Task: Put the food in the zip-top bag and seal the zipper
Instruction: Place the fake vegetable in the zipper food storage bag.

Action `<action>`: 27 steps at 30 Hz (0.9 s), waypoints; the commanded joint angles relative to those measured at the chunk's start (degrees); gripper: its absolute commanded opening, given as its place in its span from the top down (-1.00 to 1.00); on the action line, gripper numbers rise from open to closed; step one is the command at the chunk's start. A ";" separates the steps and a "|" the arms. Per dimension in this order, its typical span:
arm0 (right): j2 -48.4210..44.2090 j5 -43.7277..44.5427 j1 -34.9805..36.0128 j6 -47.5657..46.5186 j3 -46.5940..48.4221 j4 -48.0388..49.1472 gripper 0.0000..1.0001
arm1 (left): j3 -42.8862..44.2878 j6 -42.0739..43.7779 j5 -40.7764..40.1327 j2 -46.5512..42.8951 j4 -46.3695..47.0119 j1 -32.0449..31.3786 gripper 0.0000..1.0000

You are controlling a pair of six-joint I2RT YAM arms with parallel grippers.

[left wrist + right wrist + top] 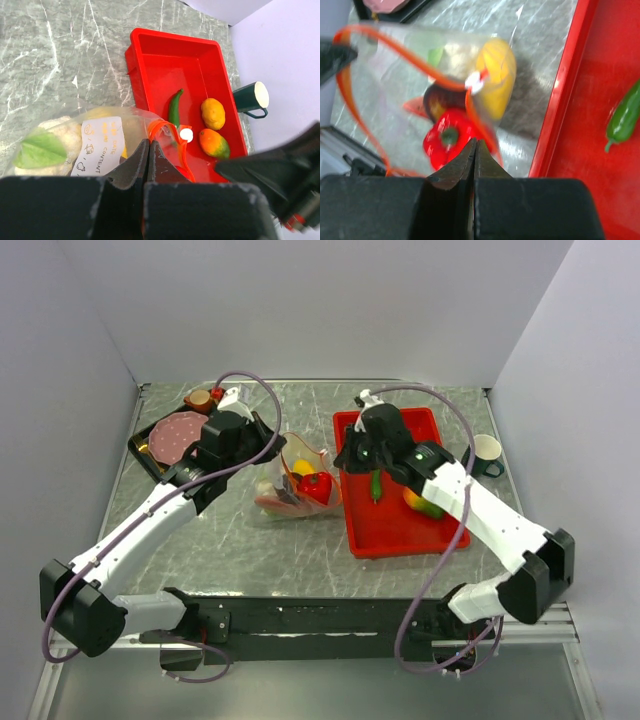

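left gripper [148, 150] pinched tight on the zip-top bag [283, 492] rim, centre of top view, just left of the red tray [395, 535]. right gripper [474, 147] closed flat by the zipper [420, 62]; can't tell if it grips. i see the yellow fruit [495, 75] and red piece [445, 140] inside the bag.

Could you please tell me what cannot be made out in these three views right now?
Right wrist view: blur hides whether the shut right end effector pinches the zipper or merely touches it.
Top view: the left arm covers part of the zip-top bag, so the food inside cannot be counted.
Left wrist view: the left end effector hides the bag's near edge.
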 commanded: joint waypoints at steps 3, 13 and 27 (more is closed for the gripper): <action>-7.67 -6.28 0.34 -1.14 -6.02 1.59 1.00 | 0.76 -0.08 -0.23 -0.98 2.23 0.20 0.99; -3.20 -11.38 1.39 0.71 -6.30 3.44 1.00 | 0.06 -0.87 0.83 -1.59 2.50 0.20 0.99; 13.85 -11.30 4.91 0.71 6.36 1.86 0.95 | -0.65 -1.66 2.85 -1.51 3.38 0.20 0.99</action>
